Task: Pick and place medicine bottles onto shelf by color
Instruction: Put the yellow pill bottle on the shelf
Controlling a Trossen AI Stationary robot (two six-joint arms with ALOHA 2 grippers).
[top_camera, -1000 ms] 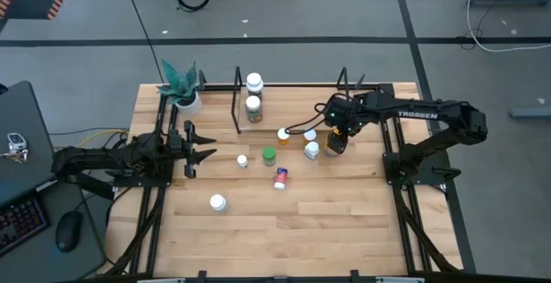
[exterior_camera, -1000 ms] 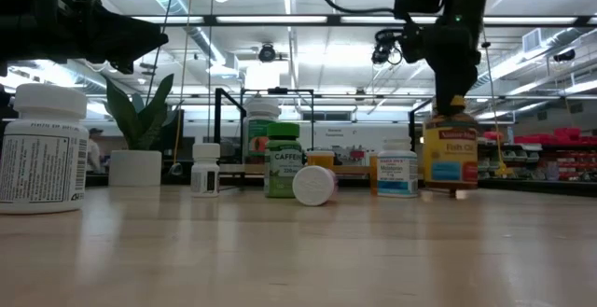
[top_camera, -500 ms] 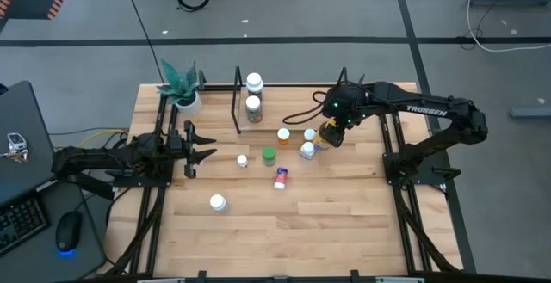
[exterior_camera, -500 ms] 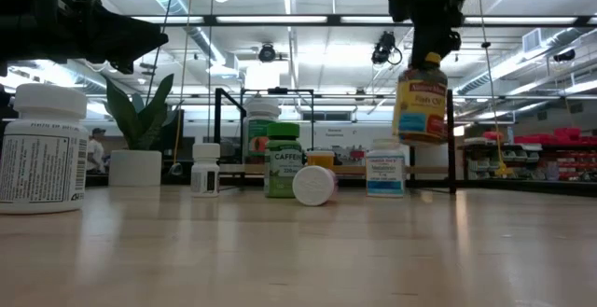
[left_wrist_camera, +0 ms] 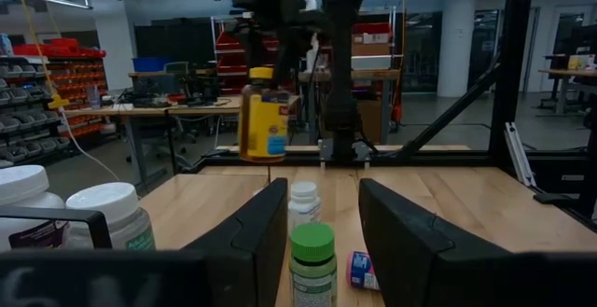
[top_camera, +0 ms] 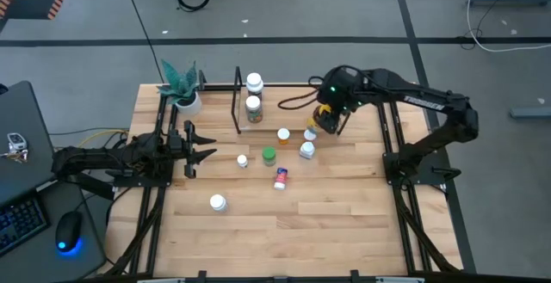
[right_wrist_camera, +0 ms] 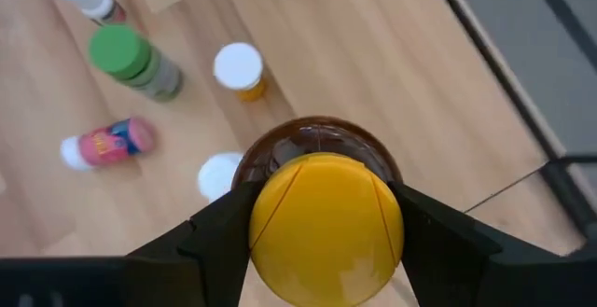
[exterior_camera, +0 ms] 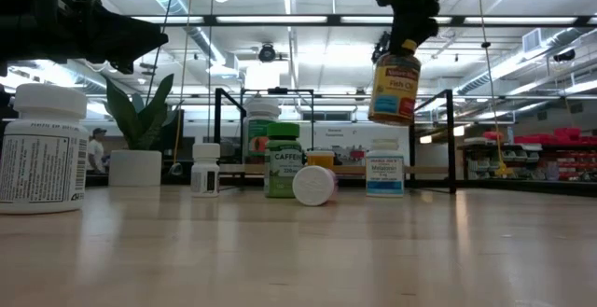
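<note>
Wooden tabletop (top_camera: pixel 344 223), amber bottle now airborne.

Near the tabletop's far edge stands the shelf (top_camera: pixel 237 111); the right end effector (top_camera: pixel 327 118), clamped on the yellow-capped amber bottle (exterior_camera: pixel 395 86), has lifted it clear of the wood since a second ago and swung it toward the far edge. The left end effector (top_camera: pixel 196 143) waits open by the left edge. Placement likely follows.

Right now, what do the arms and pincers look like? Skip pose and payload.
Both arms are dark, near-black jointed links. The right arm carries white TROSSEN lettering, a small green light near the wrist, and a black cable looping off it. The right pincer has two dark wedge-shaped fingers. The left pincer ends in two dark pointed fingers; the left wrist view shows them as broad black slabs.
</note>
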